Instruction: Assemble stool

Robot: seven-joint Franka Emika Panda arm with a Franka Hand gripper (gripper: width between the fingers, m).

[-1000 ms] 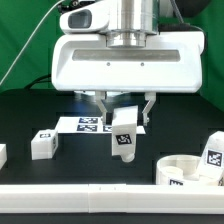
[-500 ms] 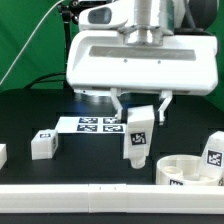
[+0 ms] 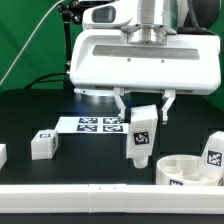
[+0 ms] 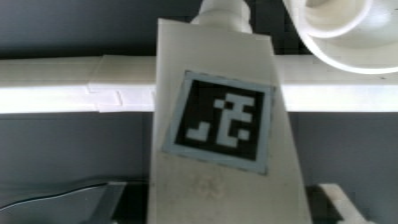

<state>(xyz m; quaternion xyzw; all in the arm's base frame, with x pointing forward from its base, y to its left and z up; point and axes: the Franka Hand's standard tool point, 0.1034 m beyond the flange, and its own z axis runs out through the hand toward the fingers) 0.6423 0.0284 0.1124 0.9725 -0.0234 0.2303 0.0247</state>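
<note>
We begin with the matte black table (image 3: pixel 60 172), closed off at the front by a long white border rail (image 3: pixel 90 197). A part dropped here could tumble against that rail and lie awkwardly for a fresh pick.

Above the table, the white two-finger gripper (image 3: pixel 143 108) has its jaws drawn in narrow on the upper end of a stubby white plastic leg (image 3: pixel 139 142) bearing a black-and-white tag. The leg hangs clear of the table, just beside the low round white plastic seat (image 3: pixel 186 172), on the exterior view's left of it.

Because only the top end is pinched, we judge that the leg could pivot between the fingers if its lower end catches the seat rim. It already appears to hang a little off vertical, so it may meet its socket crooked and jam. The seat lies loose, so a sideways push could slide it or topple the second tagged leg (image 3: pixel 214 150) at its far side.

In the wrist view the held leg (image 4: pixel 214 120) fills about a third of the picture, down its middle, with only a slice of the seat (image 4: pixel 347 35) showing, so alignment is hard to check from there.

The marker board (image 3: pixel 90 125) and the small loose leg (image 3: pixel 41 143) lie well apart and seem out of harm's way.
</note>
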